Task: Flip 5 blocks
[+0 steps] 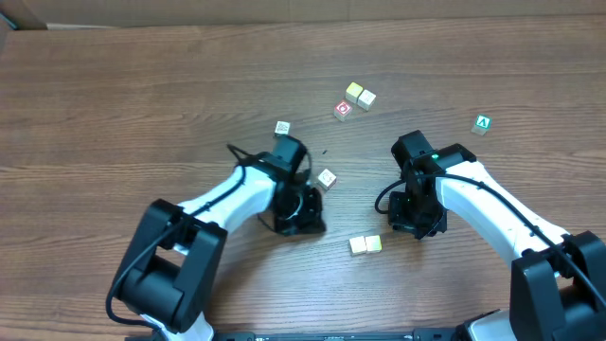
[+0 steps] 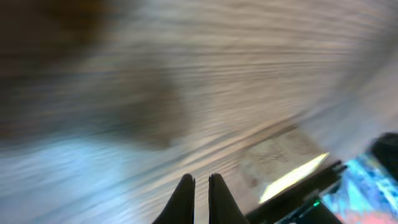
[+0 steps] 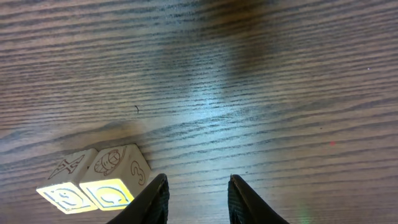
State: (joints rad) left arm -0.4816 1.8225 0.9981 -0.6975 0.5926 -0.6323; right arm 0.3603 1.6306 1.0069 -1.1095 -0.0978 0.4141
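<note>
Pale blocks scattered on the worktop.
Only the right wrist view reveals faint printed marks on the near pair, just beside the spread, empty right hand; left hand pressed together.

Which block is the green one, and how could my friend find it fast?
On the wooden table, find the right arm. Beyond it, toward the far right edge, one cube sits alone. It is the only green one, with a white A on top; the rest are pale blocks and a red-faced cube.
</note>
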